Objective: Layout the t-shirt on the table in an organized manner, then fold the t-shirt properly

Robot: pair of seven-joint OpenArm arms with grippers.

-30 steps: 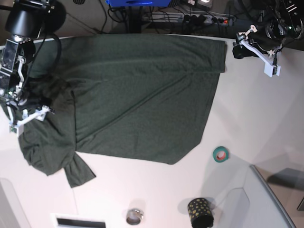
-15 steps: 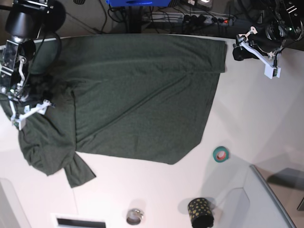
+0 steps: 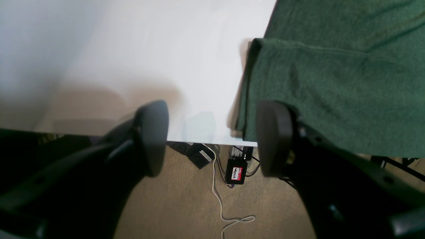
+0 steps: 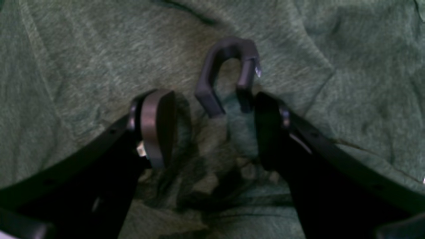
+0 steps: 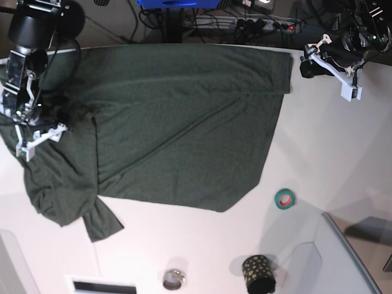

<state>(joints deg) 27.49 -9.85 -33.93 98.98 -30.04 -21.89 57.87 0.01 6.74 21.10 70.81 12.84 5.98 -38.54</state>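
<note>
White table [image 5: 318, 153] | left tool [image 3: 212, 137] apart, empty | right tool [image 4: 212, 127] apart over t-shirt [image 5: 184, 122]

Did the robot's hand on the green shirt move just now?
Yes. The right hand slid up the picture toward the table's far edge, above the t-shirt.

- Floor under the setup is tan carpet [image 3: 186, 199], with a white cable [image 3: 217, 196] snaking across it
- Small black box with a red-and-white label [image 3: 235, 171] sits down there too
- Power strip [image 5: 269, 24] and dark cables along the back edge
</note>
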